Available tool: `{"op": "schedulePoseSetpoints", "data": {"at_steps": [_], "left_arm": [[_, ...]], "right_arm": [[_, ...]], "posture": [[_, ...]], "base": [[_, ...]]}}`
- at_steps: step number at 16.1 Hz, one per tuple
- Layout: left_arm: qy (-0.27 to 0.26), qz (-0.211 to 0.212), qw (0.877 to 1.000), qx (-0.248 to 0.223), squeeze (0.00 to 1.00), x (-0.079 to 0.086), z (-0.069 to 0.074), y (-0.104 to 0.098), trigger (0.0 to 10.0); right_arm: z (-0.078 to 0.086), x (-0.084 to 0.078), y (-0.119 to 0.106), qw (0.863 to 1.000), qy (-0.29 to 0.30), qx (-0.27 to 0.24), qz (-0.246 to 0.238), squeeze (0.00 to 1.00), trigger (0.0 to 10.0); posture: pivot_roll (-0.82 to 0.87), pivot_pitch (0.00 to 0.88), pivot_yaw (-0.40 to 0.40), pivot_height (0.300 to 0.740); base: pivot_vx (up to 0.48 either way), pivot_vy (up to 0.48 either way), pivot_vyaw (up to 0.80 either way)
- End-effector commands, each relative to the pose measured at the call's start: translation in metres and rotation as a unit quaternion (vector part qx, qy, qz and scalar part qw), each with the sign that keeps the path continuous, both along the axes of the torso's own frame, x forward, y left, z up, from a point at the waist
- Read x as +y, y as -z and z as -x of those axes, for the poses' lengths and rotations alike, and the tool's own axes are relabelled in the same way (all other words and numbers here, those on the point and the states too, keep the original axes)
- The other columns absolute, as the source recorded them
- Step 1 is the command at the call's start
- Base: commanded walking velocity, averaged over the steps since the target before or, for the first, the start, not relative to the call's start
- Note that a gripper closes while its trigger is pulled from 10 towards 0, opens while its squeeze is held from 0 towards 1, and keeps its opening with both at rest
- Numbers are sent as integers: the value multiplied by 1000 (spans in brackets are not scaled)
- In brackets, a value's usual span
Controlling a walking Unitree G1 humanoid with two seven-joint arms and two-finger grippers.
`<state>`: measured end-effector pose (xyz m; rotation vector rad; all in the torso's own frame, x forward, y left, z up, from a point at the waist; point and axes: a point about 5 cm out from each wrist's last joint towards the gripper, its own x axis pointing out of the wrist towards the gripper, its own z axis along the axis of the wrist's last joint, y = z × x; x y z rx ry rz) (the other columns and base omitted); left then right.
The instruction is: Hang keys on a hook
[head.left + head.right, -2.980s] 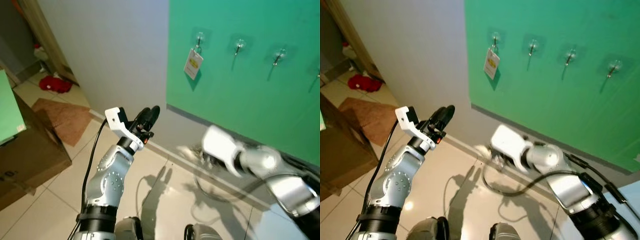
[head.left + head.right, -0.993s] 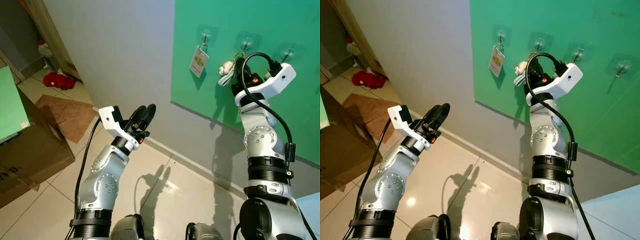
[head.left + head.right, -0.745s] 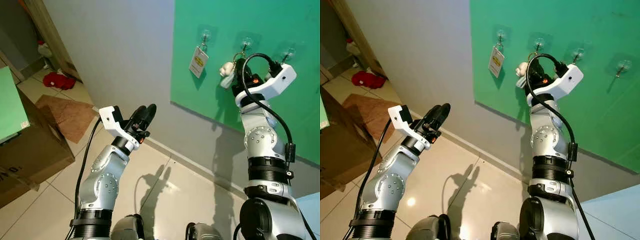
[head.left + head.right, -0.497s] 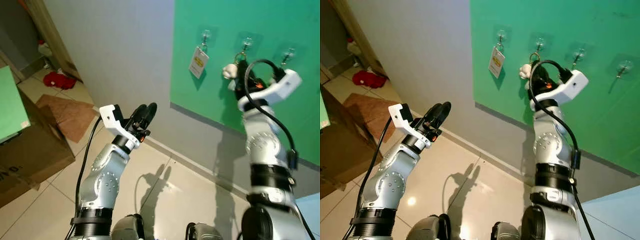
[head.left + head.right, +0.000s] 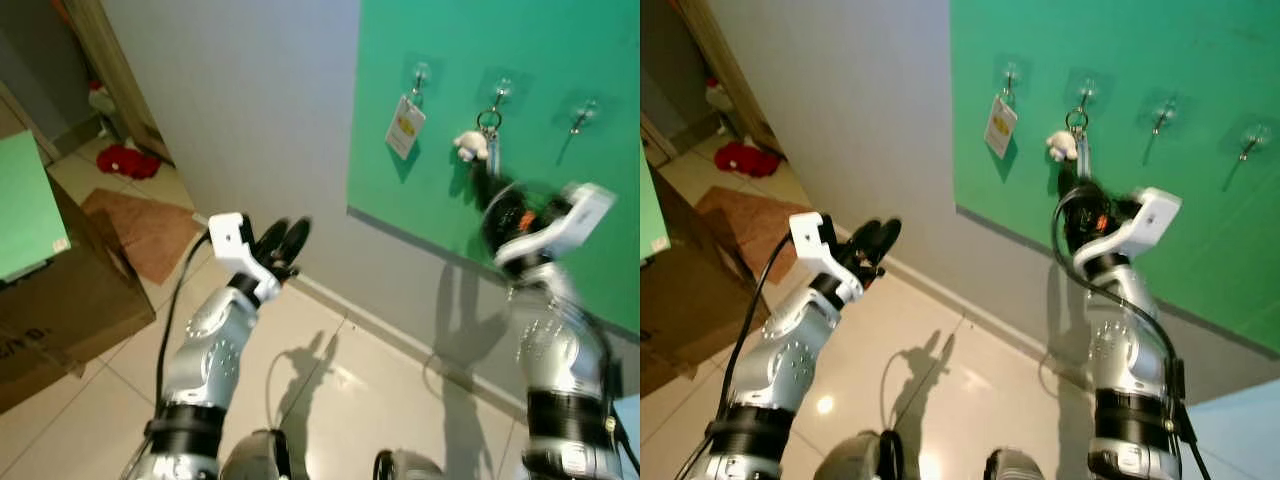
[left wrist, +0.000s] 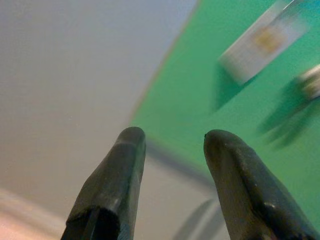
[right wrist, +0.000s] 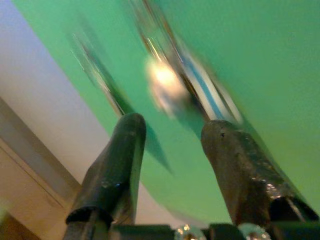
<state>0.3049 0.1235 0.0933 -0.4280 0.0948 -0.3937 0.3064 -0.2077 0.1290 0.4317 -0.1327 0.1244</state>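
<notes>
right gripper (image 7: 170, 130) gapes just below the keys (image 5: 486, 140) hanging on hook (image 5: 499, 90).

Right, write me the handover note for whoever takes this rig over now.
Right end effector: open, empty, just below the keys.
Left end effector: open, empty, raised and idle off to the robot's left.
Keys: on the second hook of the green board, with a small white charm; a tag hangs on the first hook.
Done: keys appear hung and released.
Left: lower the right arm clear, then confirm the keys stay on.
</notes>
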Motion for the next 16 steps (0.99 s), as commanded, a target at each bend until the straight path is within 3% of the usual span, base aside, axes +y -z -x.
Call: {"op": "schedulePoseSetpoints", "data": {"at_steps": [1,2,3,4,6,8,10,11,16], "left_arm": [[-25,-49,998,32,0,7,3,19,10000],[-52,-100,990,84,0,20,8,47,10000],[-59,-124,985,108,0,25,12,59,10000],[-74,-171,968,171,0,38,26,90,10000],[-87,-208,946,231,0,51,43,115,10000],[-105,-262,901,329,0,70,78,148,10000],[-120,-288,863,398,0,84,111,168,10000],[-128,-291,851,418,0,88,123,174,10000],[-146,-293,829,453,0,97,150,185,10000]], "right_arm": [[7,-8,27,997,22,53,50,0,10000],[24,-16,73,983,40,145,110,0,10000],[32,-20,90,976,45,179,118,0,10000],[53,-23,126,954,52,259,142,0,10000],[73,-24,153,931,50,322,165,0,10000],[110,-19,190,880,27,425,211,0,10000],[137,-20,207,844,22,485,226,0,10000],[144,-20,211,836,22,500,224,0,10000],[161,-16,221,816,3,527,238,0,10000]], "posture": [[20,95,30,740],[18,86,25,740],[18,85,25,740],[12,76,21,740],[14,75,17,740],[12,76,-1,740],[15,80,-11,740],[12,83,-14,740],[20,99,-22,740]], "base": [[0,0,0],[0,0,0],[0,0,0],[0,0,0],[0,0,0],[0,0,0],[0,0,0],[-281,0,0],[-301,0,0]]}}
